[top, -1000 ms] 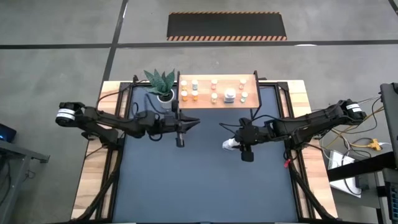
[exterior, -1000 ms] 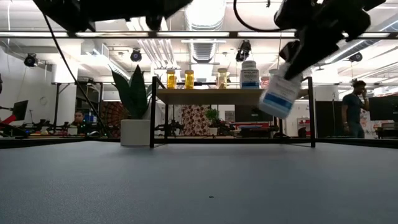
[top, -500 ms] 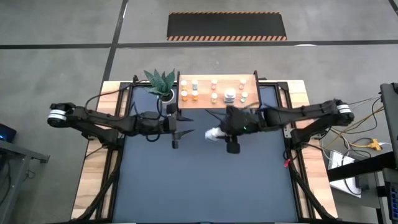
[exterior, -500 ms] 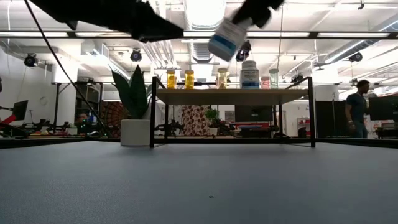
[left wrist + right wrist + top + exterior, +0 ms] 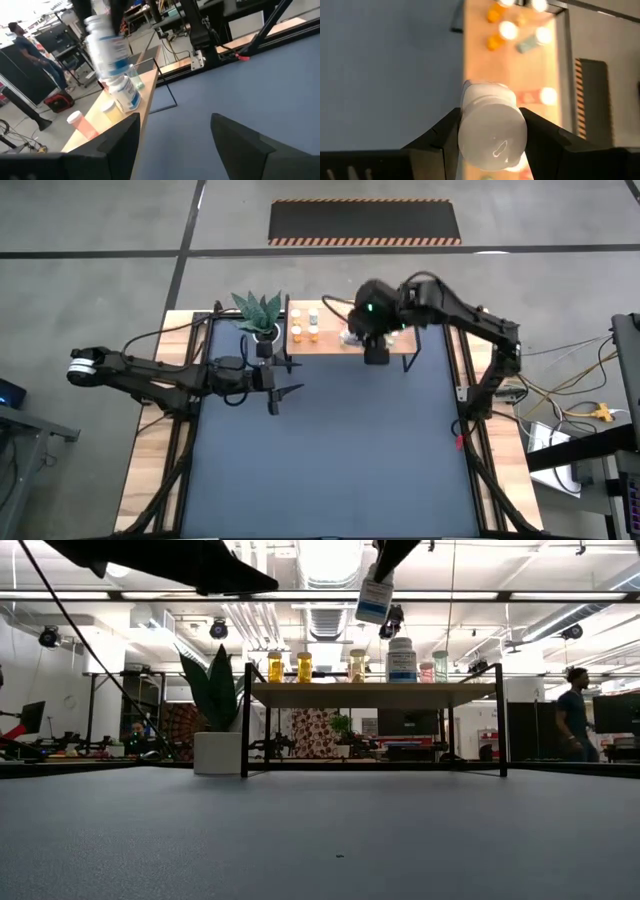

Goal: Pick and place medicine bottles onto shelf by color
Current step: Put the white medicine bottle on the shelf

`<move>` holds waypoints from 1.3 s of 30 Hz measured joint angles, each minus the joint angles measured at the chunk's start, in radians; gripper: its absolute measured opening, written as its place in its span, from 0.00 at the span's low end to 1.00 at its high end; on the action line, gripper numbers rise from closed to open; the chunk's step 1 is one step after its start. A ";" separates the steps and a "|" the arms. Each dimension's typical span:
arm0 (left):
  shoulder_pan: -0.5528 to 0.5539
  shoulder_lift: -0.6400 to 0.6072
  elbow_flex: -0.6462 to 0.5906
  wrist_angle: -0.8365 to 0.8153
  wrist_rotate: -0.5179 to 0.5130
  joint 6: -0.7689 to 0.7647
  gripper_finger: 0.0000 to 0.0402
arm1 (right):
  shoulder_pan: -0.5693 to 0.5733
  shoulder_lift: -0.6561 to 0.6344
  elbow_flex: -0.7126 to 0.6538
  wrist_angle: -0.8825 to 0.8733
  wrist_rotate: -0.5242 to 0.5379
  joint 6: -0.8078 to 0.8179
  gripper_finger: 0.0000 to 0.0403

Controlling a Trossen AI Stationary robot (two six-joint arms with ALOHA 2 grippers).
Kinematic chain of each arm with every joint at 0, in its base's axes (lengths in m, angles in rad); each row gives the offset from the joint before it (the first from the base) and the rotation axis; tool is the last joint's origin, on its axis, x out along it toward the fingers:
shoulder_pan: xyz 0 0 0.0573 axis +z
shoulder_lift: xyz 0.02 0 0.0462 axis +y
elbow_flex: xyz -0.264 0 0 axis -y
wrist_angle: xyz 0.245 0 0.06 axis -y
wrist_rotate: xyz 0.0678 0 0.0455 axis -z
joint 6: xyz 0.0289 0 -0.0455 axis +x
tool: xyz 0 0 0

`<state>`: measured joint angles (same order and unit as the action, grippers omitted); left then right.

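My right gripper (image 5: 372, 345) is shut on a white medicine bottle (image 5: 491, 127) with a blue label, high above the shelf (image 5: 330, 318). The low view shows that bottle (image 5: 374, 598) well clear of the shelf board (image 5: 370, 695). Orange bottles (image 5: 296, 332) stand at the shelf's left end, with a larger white one (image 5: 402, 659) and pink ones (image 5: 427, 671) farther right. My left gripper (image 5: 290, 376) hovers open over the table's left half, near the shelf's left end, with nothing between its fingers (image 5: 120, 145). My right gripper pinches the bottle's round body (image 5: 465, 125) between its two fingers, one on each side. The fingers slant down from above. The bottle is lifted clear, tilted, hanging below the fingers (image 5: 385, 555), with one round end facing the wrist camera.
A white pot with a green plant (image 5: 262, 330) stands just left of the shelf, close to my left gripper. The shelf rests on thin black legs (image 5: 245, 720) at the table's far edge. The blue tabletop (image 5: 330, 460) stretches toward the near edge.
My right gripper has risen and swung from over the table's right middle toward the far edge, carrying the white bottle above the shelf. My left gripper has opened and drawn back a little toward the table's left edge.
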<state>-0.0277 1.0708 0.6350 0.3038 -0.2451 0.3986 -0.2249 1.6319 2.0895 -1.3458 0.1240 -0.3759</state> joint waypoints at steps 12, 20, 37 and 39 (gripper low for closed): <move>0.000 -0.011 -0.003 -0.001 0.000 0.002 0.56 | -0.228 0.100 0.214 -0.085 0.030 -0.196 0.40; 0.000 -0.012 -0.003 0.000 0.000 0.005 0.56 | -0.359 0.160 0.213 -0.091 -0.071 -0.409 0.40; 0.000 -0.011 -0.003 -0.017 0.000 0.011 0.56 | -0.432 0.263 0.212 -0.116 -0.200 -0.434 0.40; 0.000 -0.011 -0.003 -0.018 0.000 0.011 0.56 | -0.435 0.267 0.211 -0.117 -0.204 -0.445 0.40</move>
<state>-0.0277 1.0595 0.6315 0.2861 -0.2447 0.4093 -0.6600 1.8988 2.3009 -1.4624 -0.0801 -0.8205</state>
